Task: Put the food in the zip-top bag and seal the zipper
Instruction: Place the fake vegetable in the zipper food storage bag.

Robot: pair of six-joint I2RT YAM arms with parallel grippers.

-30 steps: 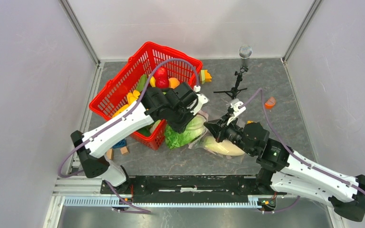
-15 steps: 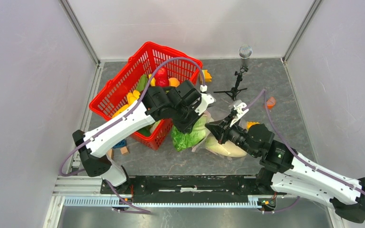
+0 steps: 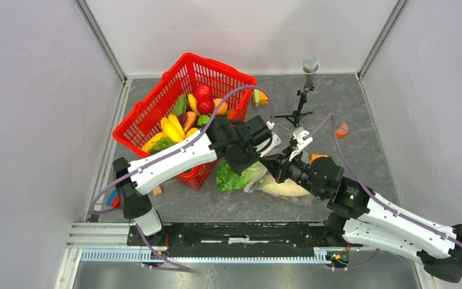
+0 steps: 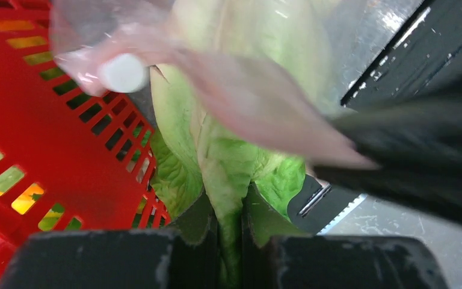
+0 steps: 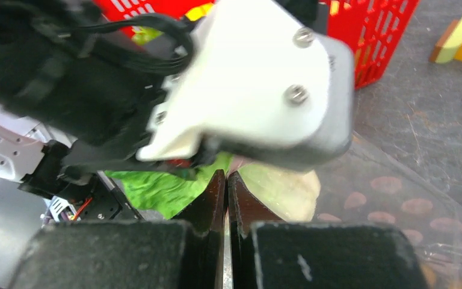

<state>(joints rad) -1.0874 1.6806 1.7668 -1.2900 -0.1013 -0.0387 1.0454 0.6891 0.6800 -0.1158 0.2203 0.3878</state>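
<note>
Left wrist: lettuce (image 4: pixel 216 153) within left claw (image 4: pixel 230 212)

White arm links (image 3: pixel 174 159), blk joints (image 3: pixel 240 141), purple cables (image 3: pixel 243 87), silver screws (image 5: pixel 304 37)

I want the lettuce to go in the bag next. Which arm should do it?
Left. The left claw grips the lettuce beside the zip-top bag; the right claw looks busy pinching its pink edge.

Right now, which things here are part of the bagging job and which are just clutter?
Job: lettuce, long white vegetable, zip-top bag, its pink zipper.
Clutter: red basket (only holds the food), microphone stand, yellow-orange block, small orange piece, wooden block.
</note>
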